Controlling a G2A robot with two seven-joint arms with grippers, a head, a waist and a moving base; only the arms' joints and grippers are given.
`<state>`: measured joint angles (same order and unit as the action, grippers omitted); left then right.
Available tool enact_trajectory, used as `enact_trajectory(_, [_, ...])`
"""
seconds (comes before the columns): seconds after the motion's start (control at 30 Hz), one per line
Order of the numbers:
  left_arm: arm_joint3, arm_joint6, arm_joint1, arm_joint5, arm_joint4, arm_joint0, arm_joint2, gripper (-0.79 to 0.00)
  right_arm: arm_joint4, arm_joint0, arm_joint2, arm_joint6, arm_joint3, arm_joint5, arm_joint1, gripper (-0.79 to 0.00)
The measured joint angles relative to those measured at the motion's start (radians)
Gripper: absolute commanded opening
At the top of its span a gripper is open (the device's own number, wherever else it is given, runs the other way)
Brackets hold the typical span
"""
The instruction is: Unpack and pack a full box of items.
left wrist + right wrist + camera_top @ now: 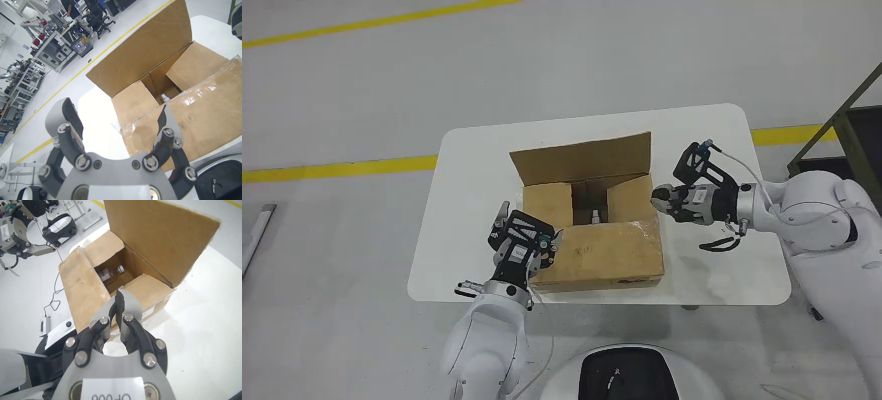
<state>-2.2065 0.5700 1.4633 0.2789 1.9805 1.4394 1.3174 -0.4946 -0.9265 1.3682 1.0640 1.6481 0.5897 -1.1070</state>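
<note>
**Spotter:** Your box sits in the middle of the white table. The far flap stands upright. The near flap, covered in clear tape, lies shut over the near half of the box. The two side flaps are turned inward, with a gap between them.

**Operator:** What's in the gap?

**Spotter:** You can see bottles lying at the bottom, one with a white cap.

**Operator:** And my left gripper?

**Spotter:** Your left gripper hangs at the box's near left corner with its fingers spread wide and nothing between them. One finger is over the taped flap and the other is over bare table beside the box.

**Operator:** The right one?

**Spotter:** Your right gripper is at the box's right edge, level with the side flap there. Its fingers are pressed together, with the tips just at that flap's rim. They do not pinch the cardboard.
</note>
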Motion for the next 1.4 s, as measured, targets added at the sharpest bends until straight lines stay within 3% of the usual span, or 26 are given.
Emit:
enact_trajectory(0.93, [0.0, 0.0, 0.0, 0.0, 0.0, 0.0, 0.0, 0.0, -0.002, -0.002, 0.001, -0.003, 0.002, 0.001, 0.0, -0.785])
enact_trajectory(0.97, [0.0, 0.0, 0.0, 0.0, 0.0, 0.0, 0.0, 0.0, -0.002, -0.002, 0.001, -0.003, 0.002, 0.001, 0.0, 0.0])
enact_trajectory(1.23, [0.004, -0.043, -0.003, -0.033, -0.028, 0.007, 0.018, 0.0, -0.02, -0.041, -0.022, -0.109, 0.027, 0.005, 0.001, 0.0])
enact_trajectory(1.4, [-0.005, -0.047, -0.004, -0.047, -0.06, 0.005, 0.03, 0.0, -0.034, -0.036, -0.029, -0.114, 0.024, -0.009, 0.006, 0.0])
